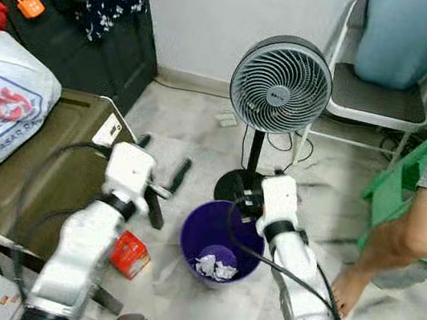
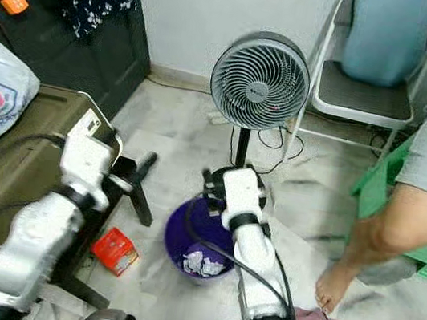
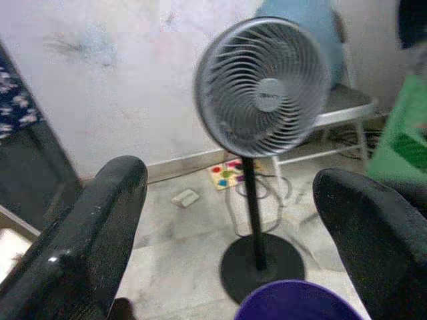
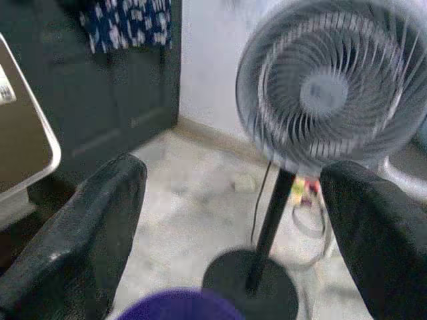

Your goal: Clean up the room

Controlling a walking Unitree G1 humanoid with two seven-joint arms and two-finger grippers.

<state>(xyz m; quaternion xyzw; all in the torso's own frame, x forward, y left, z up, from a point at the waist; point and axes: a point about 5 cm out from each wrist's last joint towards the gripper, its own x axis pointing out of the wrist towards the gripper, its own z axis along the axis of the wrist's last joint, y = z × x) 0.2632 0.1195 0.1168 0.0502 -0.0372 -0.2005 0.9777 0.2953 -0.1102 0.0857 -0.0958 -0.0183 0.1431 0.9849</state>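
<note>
From the head views the purple bin (image 1: 220,246) with crumpled paper (image 1: 216,263) sits between both arms near the fan (image 1: 280,85), the right gripper's (image 4: 233,220) tips hidden there; wrist views show left gripper (image 3: 230,227) and right spread wide, empty.

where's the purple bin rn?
The purple bin stands on the floor between the two arms in the eye views, just in front of the fan's round base, a red box to its left.
</note>
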